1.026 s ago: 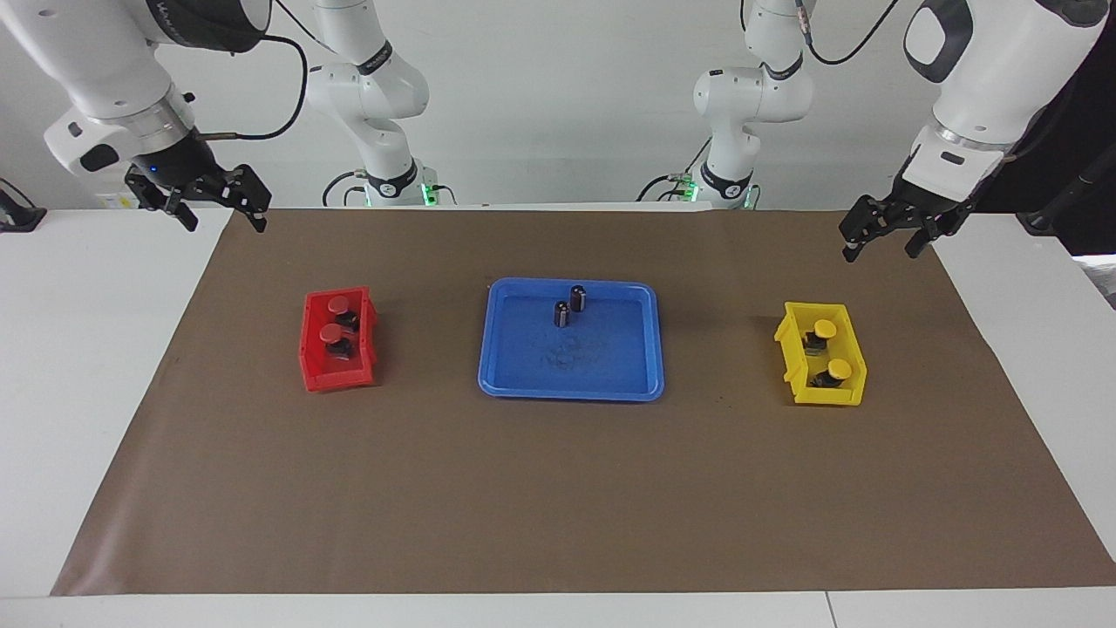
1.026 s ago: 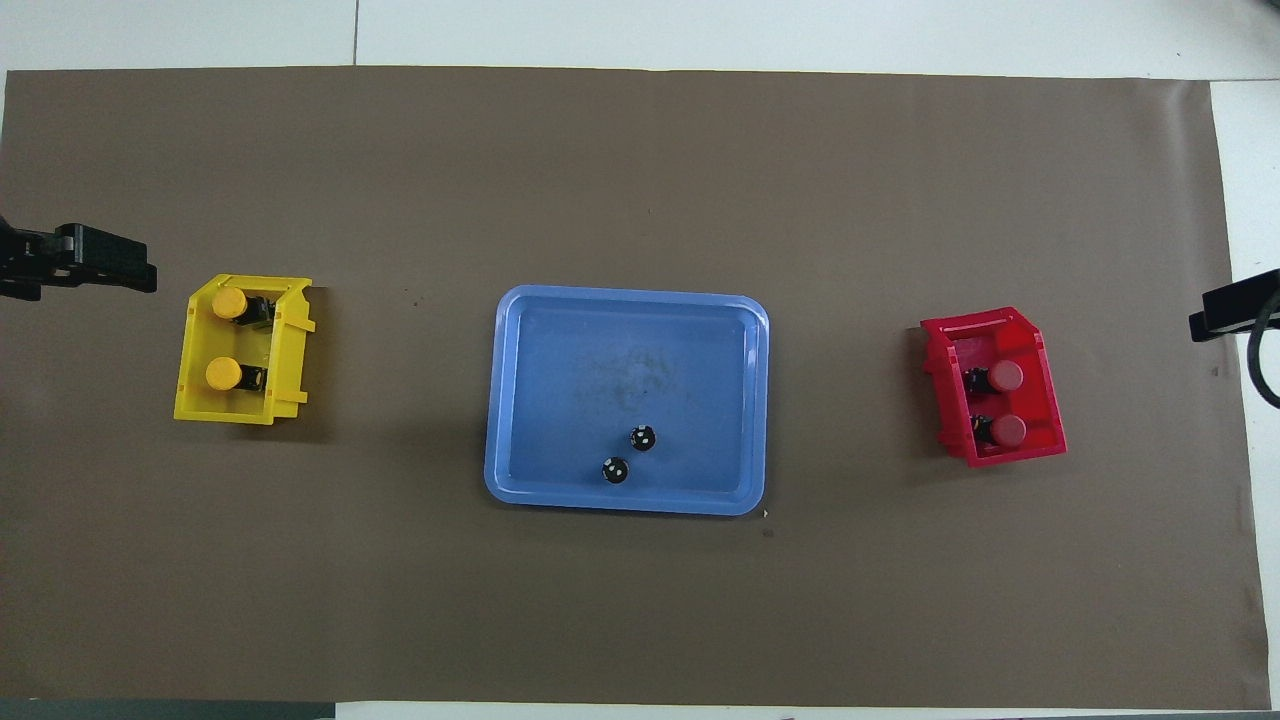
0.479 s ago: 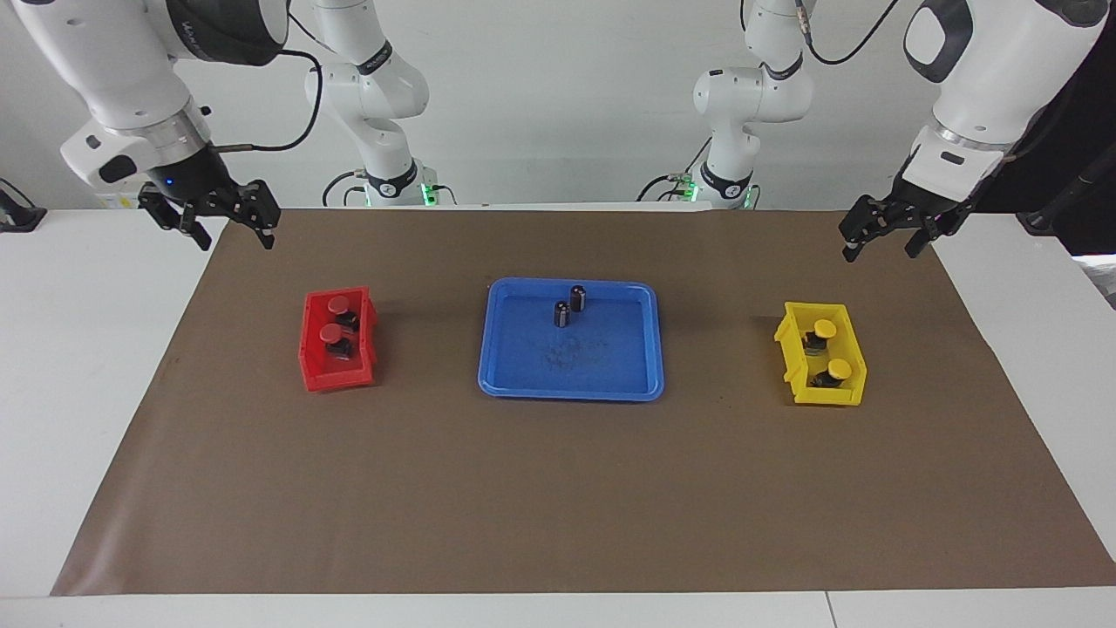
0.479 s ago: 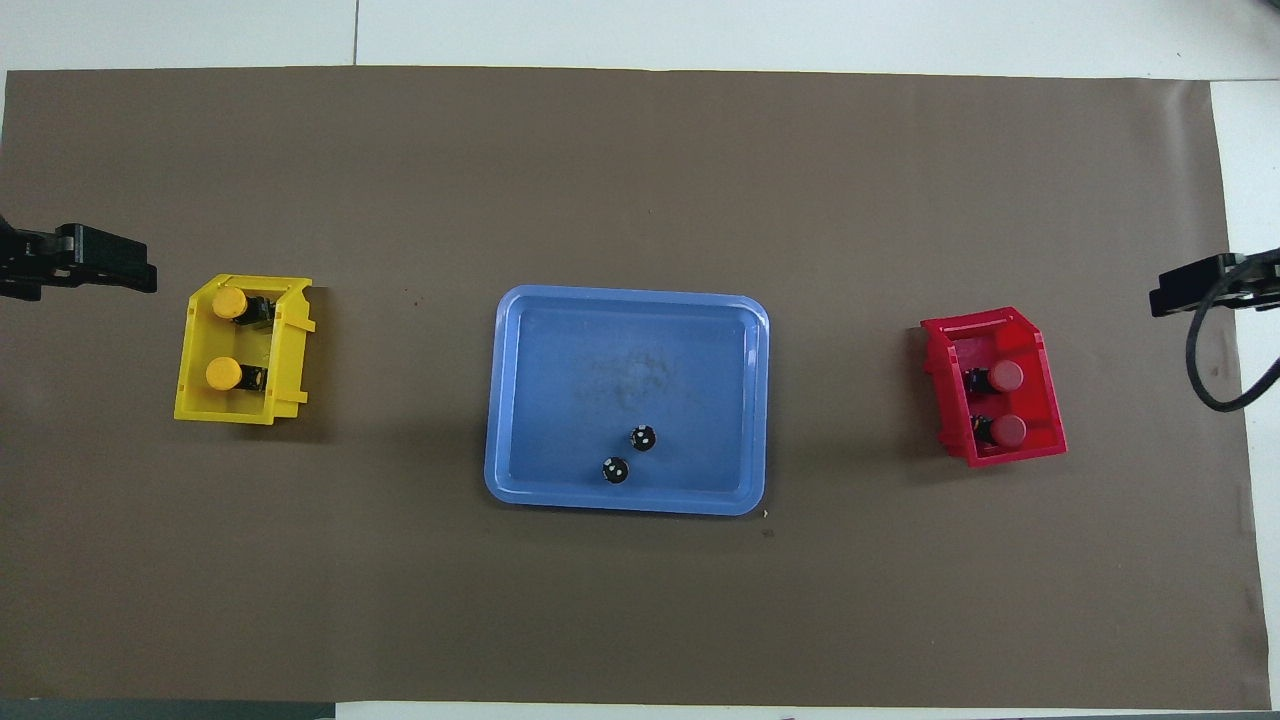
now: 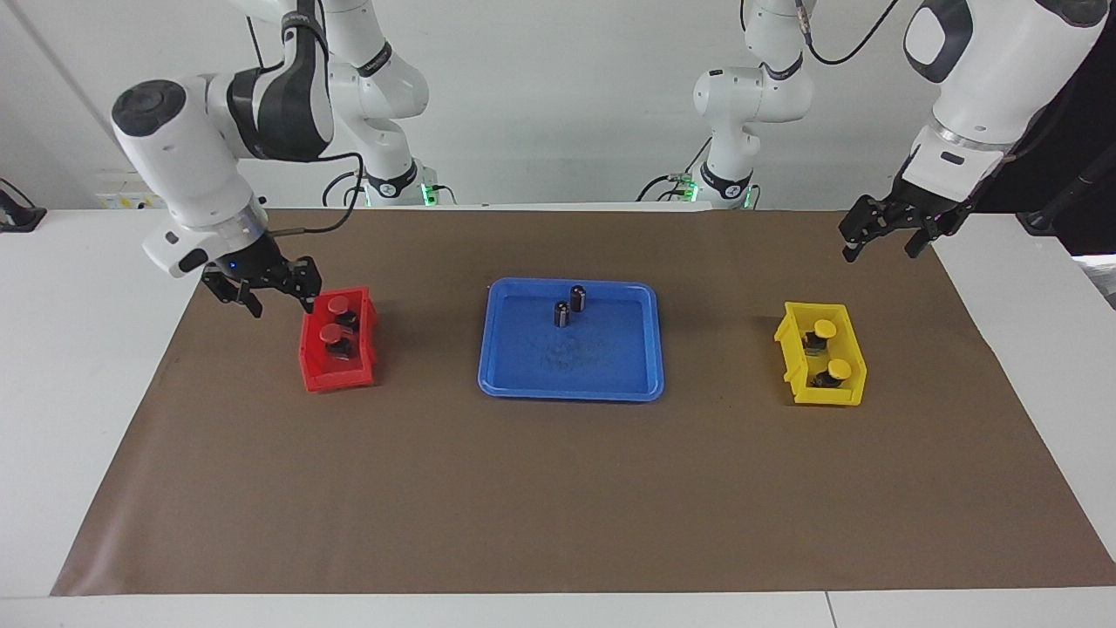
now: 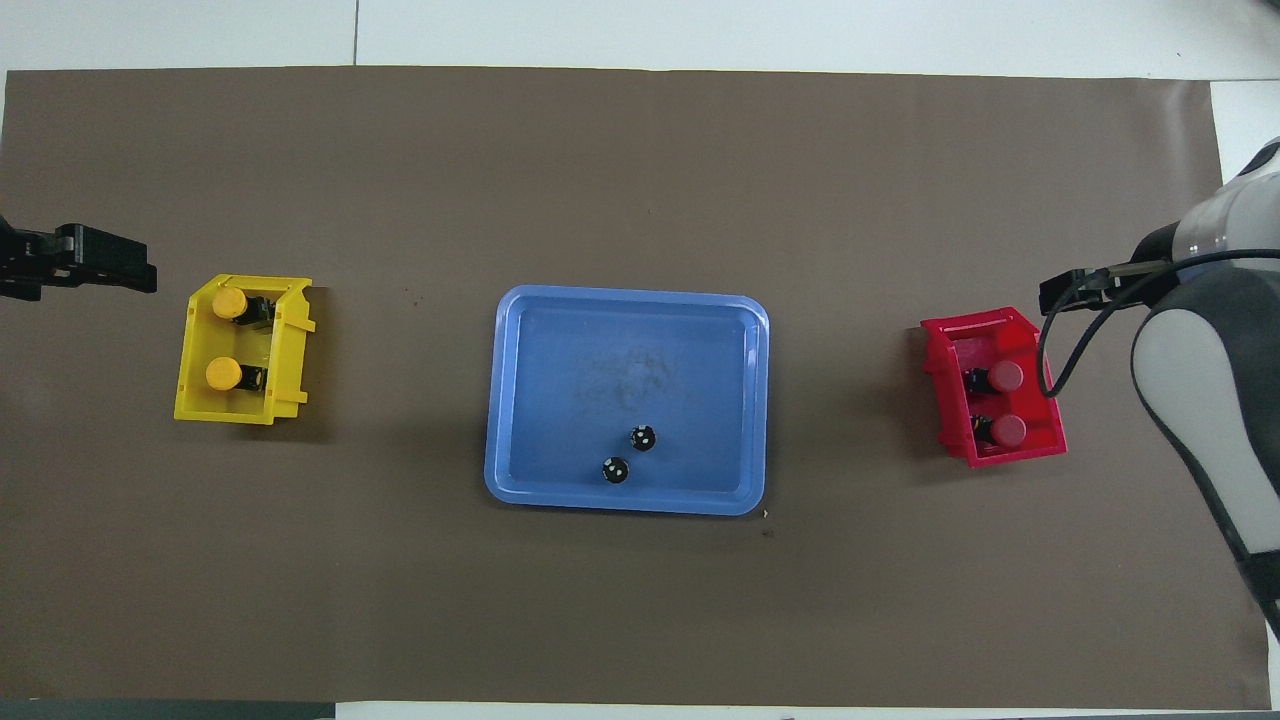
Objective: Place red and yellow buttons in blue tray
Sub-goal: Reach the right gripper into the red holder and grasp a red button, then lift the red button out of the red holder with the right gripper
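1. The counter (image 5: 87,392) is white and carries a wide brown mat (image 5: 558,488) that underlies everything else.
2. The right arm (image 5: 200,166) reaches down toward its own end of the mat; the left arm (image 5: 985,78) waits at the other end.
3. The blue tray (image 5: 571,388) sits at the middle of the mat, with two dark capless cylinders (image 5: 569,305) standing upright in the part nearer the robots.
4. A red bin (image 5: 336,377) lies toward the right arm's end, a yellow bin (image 5: 824,397) toward the left arm's end, each well apart from the tray.
5. The right gripper (image 5: 277,301) hangs just beside the red bin's rim, on the side away from the tray, fingers apart and holding nothing.
6. The left gripper (image 5: 881,244) hovers over the mat's edge, a little farther from the robots than the yellow bin's middle, fingers spread and empty.
7. Two red buttons (image 5: 334,319) rest inside the red bin; two yellow buttons (image 5: 831,349) rest inside the yellow bin. None is in the tray.
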You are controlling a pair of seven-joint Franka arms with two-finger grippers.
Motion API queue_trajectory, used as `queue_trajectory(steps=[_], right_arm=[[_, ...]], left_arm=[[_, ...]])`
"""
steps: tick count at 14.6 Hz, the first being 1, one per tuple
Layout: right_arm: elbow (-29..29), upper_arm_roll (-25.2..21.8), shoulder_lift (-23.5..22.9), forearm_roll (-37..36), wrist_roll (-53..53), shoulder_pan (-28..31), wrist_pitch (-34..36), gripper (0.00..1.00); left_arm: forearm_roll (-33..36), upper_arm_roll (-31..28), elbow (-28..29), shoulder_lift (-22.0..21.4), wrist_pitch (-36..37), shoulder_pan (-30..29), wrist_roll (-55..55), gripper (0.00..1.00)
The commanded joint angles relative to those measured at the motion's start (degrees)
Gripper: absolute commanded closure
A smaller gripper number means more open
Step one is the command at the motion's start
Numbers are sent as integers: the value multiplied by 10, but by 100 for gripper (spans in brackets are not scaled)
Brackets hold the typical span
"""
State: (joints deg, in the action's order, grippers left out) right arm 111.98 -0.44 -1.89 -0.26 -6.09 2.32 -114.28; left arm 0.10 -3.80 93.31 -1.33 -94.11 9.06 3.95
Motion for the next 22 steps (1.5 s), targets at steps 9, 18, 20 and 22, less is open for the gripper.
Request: queue_trajectory(steps=[9, 18, 20, 22], right_arm=[[153, -1, 12, 13, -34, -20, -154, 40], [196, -1, 26, 13, -73, -14, -180, 40], [202, -2, 29, 13, -84, -12, -182, 40], [203, -2, 29, 13, -100, -4, -182, 42]], left_arm=[[-8, 2, 6, -10, 7, -6, -9, 0], [-8, 2, 6, -10, 7, -6, -9, 0], [-8, 2, 6, -10, 7, -6, -9, 0], [-8, 2, 6, -10, 7, -6, -9, 0]])
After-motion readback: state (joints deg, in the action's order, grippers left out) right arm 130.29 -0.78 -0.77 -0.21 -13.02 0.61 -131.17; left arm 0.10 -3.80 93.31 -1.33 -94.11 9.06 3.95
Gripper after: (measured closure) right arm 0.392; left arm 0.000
